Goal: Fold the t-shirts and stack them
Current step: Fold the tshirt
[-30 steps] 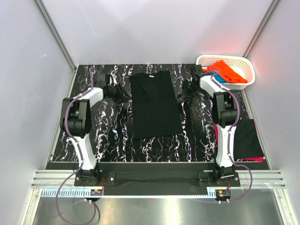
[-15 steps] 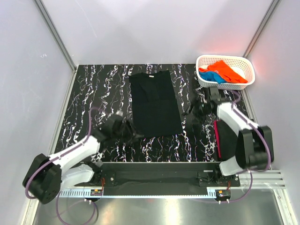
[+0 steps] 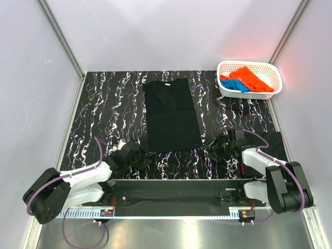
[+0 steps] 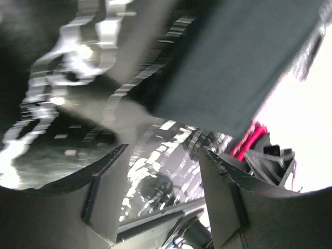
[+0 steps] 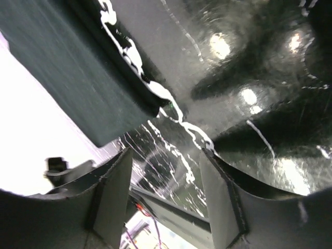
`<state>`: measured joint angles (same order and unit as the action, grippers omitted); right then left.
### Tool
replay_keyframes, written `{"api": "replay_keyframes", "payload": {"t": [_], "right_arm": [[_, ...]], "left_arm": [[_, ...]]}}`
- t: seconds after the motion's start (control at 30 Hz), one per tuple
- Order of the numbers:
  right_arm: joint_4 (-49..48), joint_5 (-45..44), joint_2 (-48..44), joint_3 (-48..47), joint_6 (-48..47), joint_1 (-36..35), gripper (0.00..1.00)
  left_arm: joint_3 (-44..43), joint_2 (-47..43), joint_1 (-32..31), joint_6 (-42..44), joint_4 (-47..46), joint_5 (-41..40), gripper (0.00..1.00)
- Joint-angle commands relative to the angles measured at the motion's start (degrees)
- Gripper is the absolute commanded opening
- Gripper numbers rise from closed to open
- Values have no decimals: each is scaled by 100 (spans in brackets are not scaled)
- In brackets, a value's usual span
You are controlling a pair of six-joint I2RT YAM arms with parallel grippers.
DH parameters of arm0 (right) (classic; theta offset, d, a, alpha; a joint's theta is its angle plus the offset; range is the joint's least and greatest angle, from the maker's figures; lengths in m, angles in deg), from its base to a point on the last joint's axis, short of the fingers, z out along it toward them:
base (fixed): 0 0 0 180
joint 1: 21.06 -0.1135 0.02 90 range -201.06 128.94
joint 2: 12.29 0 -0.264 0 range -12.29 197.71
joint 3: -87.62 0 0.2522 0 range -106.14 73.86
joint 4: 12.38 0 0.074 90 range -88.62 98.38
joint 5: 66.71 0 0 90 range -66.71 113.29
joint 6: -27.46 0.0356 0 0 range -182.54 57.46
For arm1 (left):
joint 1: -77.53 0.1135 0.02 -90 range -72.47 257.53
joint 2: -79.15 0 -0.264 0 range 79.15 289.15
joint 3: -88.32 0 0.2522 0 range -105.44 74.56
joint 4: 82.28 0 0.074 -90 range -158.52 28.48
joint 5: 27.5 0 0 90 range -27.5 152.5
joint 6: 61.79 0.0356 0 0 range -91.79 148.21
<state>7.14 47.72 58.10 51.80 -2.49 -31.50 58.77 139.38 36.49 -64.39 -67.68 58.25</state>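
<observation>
The black t-shirt (image 3: 171, 116) lies flat on the table (image 3: 104, 104); the left gripper (image 3: 141, 157) and right gripper (image 3: 210, 148) are open and empty by its near corners; each should pinch one corner, lifting together.

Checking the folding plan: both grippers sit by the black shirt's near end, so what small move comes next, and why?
Probably slide each gripper inward onto its near hem corner. The black t-shirt lies flat, and the left gripper and right gripper flank its near end, open and empty.
</observation>
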Motion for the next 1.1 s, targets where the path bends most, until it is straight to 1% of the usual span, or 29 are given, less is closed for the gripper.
{"api": "replay_keyframes", "payload": {"t": [0.0, 0.03, 0.17, 0.2, 0.27, 0.37, 0.47, 0.87, 1.07], "right_arm": [[-1155, -271, -140, 263, 647, -99, 59], [-1191, -437, -140, 281, 666, -142, 58], [-1646, -789, -96, 641, 1043, -301, 57], [-1770, -851, -52, 799, 1235, -310, 57], [-2016, -1009, 44, 888, 1316, -345, 56], [-1825, -1220, 124, 827, 1316, -424, 53], [-1780, -1387, 150, 827, 1351, -468, 51], [-2079, -1476, 826, 712, 1325, -565, 49], [-1930, -1432, 757, 712, 1334, -609, 47]], "left_arm": [[383, 138, -124, -1022, -662, -594, 57], [506, 156, -141, -1285, -725, -681, 53], [498, 305, -291, -1594, -787, -989, 51], [498, 358, -352, -1656, -822, -1051, 50], [551, 551, -405, -1866, -997, -1139, 47], [691, 770, -537, -2235, -1305, -1244, 46], [823, 824, -669, -2596, -1368, -1359, 46], [1280, 938, -722, -3133, -1595, -1614, 42], [1263, 1131, -713, -3151, -1710, -1632, 42]]}}
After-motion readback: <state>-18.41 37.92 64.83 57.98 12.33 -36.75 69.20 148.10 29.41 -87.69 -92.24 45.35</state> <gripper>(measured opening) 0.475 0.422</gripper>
